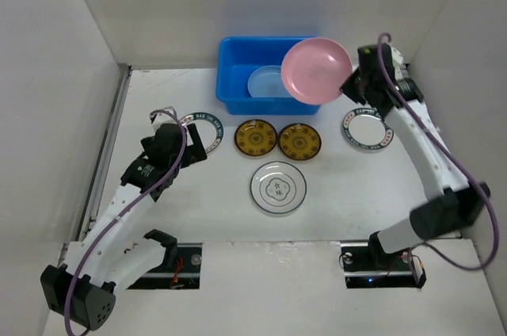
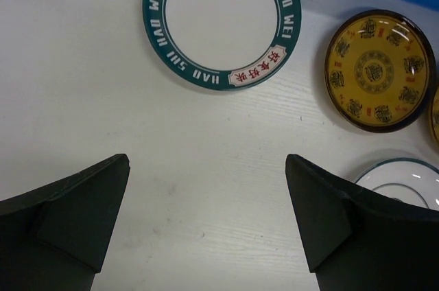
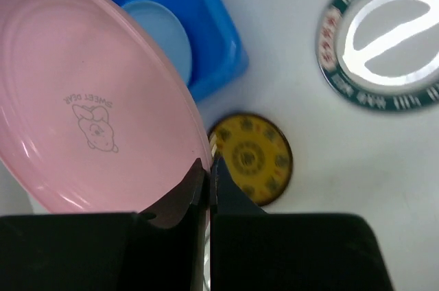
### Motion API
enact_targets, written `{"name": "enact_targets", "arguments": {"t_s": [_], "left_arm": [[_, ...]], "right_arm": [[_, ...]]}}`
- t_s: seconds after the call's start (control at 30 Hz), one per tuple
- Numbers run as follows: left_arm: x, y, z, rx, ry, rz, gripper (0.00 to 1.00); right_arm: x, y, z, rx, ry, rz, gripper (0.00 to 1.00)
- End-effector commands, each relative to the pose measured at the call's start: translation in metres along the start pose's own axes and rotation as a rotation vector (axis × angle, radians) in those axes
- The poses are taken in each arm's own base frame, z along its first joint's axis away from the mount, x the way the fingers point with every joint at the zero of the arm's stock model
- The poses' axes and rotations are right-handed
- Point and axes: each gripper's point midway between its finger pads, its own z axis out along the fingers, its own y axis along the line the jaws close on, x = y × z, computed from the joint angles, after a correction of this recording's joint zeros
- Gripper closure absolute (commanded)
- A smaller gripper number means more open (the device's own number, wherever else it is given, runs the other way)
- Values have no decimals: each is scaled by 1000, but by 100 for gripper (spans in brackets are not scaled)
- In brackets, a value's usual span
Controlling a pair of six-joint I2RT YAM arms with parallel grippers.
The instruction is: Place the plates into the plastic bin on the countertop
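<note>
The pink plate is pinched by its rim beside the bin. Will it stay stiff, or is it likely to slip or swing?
Probably stiff: the pink plate holds its shape though the right gripper pinches only one edge. It looks glossy, so it may pivot or slip in that small grip. It is likely light plastic, judging by the printed cartoon.

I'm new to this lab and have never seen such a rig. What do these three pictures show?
Two robot arms stand at a white table. One picture looks down from above; the others come from a camera on each wrist. The right gripper pinches a pink plate by its rim over the edge of the blue bin, which holds a light blue plate. The left gripper is open and empty, near a green-rimmed plate. Also on the table: another green-rimmed plate, two amber plates and a white plate.
</note>
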Motion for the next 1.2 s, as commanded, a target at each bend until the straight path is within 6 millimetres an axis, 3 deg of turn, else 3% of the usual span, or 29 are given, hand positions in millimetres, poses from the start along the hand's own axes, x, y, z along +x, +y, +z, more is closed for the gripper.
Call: {"name": "enact_targets", "arguments": {"t_s": [0.0,0.13,0.27,0.4,0.53,0.73,0.77,0.83,0.9,0.97,1.07,1.17], "left_arm": [[12,5,-14,16,9,-98,0],[31,13,-21,5,33,-171,0],[44,24,-26,-20,42,-239,0],[54,34,-26,-47,55,-281,0],[58,37,-26,-50,55,-304,0],[61,36,-27,-46,63,-305,0],[62,36,-27,-46,66,-306,0],[65,37,-26,-46,75,-305,0],[66,37,-24,-45,74,-312,0],[67,37,-22,-44,73,-317,0],[64,35,-17,-40,71,-326,0],[58,31,-7,-35,68,-350,0]], "right_arm": [[-42,60,41,-80,-121,-120,100],[-42,99,108,-68,-108,-202,100],[-19,112,162,-50,-62,-237,99],[11,109,198,-21,-5,-266,98],[36,108,217,-20,34,-298,97],[53,109,234,-36,59,-307,85],[57,109,237,-37,63,-312,74],[62,110,240,-39,70,-321,65],[64,110,242,-39,72,-330,42],[66,112,240,-42,72,-340,34],[56,121,222,-63,43,-353,26],[36,142,180,-134,-27,-374,22]]}}
